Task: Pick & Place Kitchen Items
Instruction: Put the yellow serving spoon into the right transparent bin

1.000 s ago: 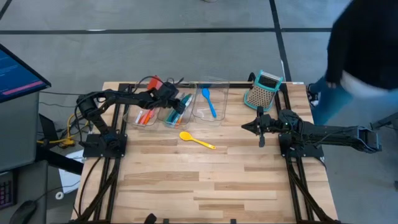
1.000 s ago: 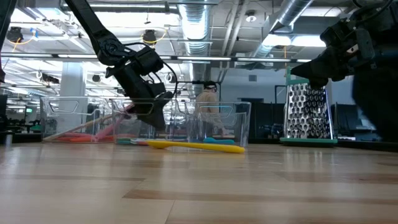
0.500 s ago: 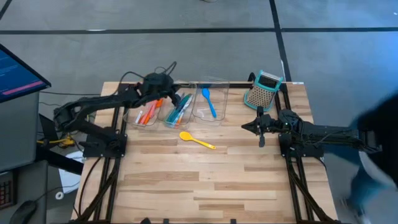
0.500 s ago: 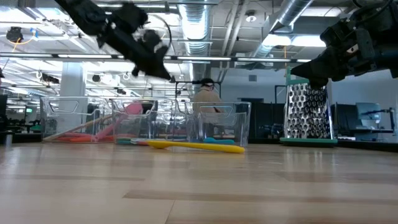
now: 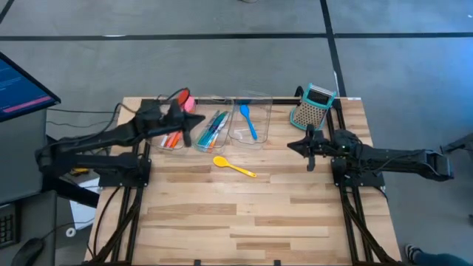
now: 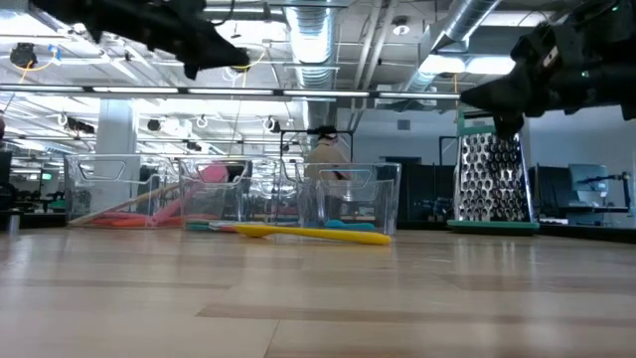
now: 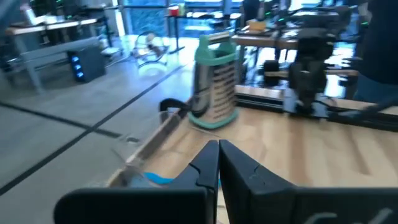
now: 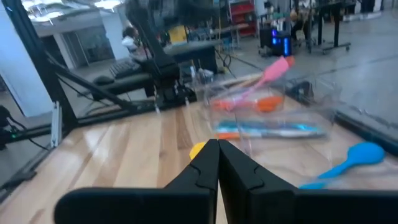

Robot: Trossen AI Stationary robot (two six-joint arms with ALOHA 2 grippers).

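Observation:
Three clear bins stand in a row at the table's far side. The left bin (image 5: 158, 137) holds orange and red spatulas, and a pink spoon (image 5: 186, 101) leans out over its far rim. In the middle bin (image 5: 199, 145) lie teal and blue knives (image 5: 214, 128); in the right bin (image 5: 260, 134), a blue spoon (image 5: 249, 122). A yellow spoon (image 5: 234, 165) lies flat on the table in front of the bins. My left gripper (image 5: 195, 136) hangs shut and empty, high above the left and middle bins, pointing about level. My right gripper (image 5: 290, 145) is shut and empty, right of the bins.
A teal-and-grey box grater (image 5: 312, 107) stands upright at the far right, behind my right gripper. A monitor (image 5: 22, 85) stands off the table's left side. The wooden tabletop (image 5: 244, 214) nearer than the yellow spoon is bare.
My left gripper has risen out of the middle bin and drawn back toward the table's left edge. It has tipped from pointing steeply down to about level. The utensils stay in the bins and the yellow spoon has not moved.

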